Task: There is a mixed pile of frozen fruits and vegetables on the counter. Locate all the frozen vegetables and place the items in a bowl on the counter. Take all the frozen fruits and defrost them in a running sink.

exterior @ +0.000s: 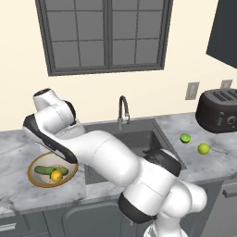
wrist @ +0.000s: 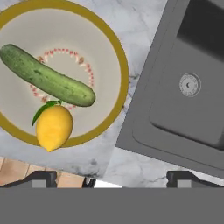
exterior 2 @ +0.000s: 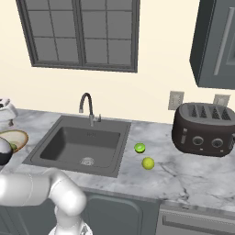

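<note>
The bowl (wrist: 114, 43) with its golden-tan rim stands on the marble counter (exterior: 18, 148) left of the sink (exterior: 139, 139). In it lie the long dark green cucumber (wrist: 46, 76) and the yellow-orange round item (wrist: 53, 127), which rests against the rim. My gripper (wrist: 116, 179) hangs above the bowl's edge and the sink's corner, open, with nothing between its fingertips. The two frozen fruits sit on the counter right of the sink: the darker green ball (exterior 2: 140, 148) and the yellow-green ball (exterior 2: 148, 163), close together and apart from the gripper.
A tall curved dark faucet (exterior: 122, 109) stands behind the basin, whose round drain (wrist: 189, 84) shows no water. A dark toaster (exterior 2: 204, 128) sits at the back right below two wall outlets. My white arm (exterior: 115, 162) stretches across the sink's front.
</note>
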